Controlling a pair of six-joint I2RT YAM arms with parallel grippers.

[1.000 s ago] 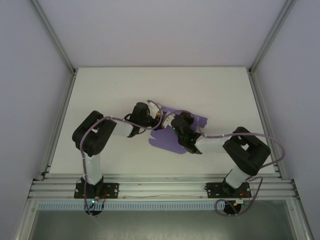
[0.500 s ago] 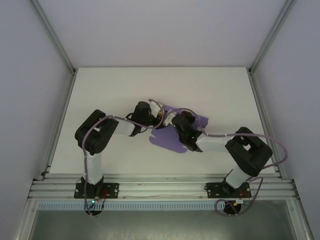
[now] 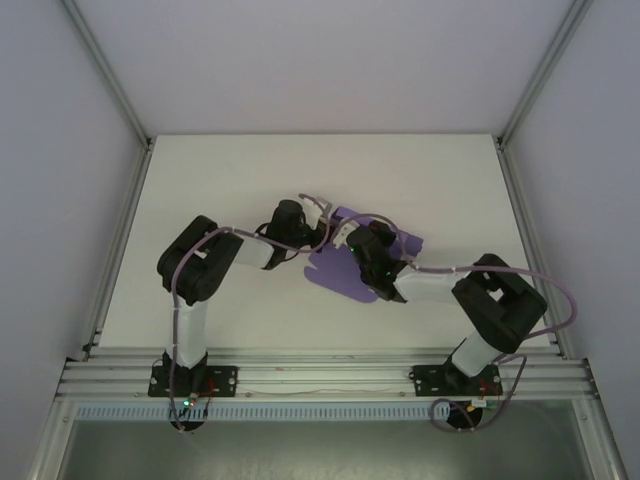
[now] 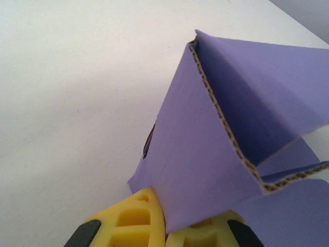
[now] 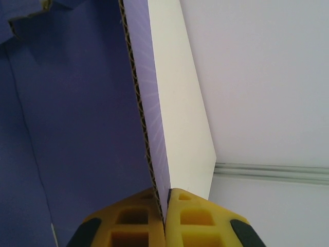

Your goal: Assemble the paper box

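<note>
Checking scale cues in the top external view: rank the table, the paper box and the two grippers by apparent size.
1. the table, by far the largest
2. the paper box
3. the left gripper and the right gripper: they look alike, both shut on the box, so they are not ranked

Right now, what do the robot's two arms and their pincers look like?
The left arm and right arm have chunky black joints, white tube links and looping lilac cables. The left pincer and right pincer each have yellow, hollow-ribbed fingers.
</note>
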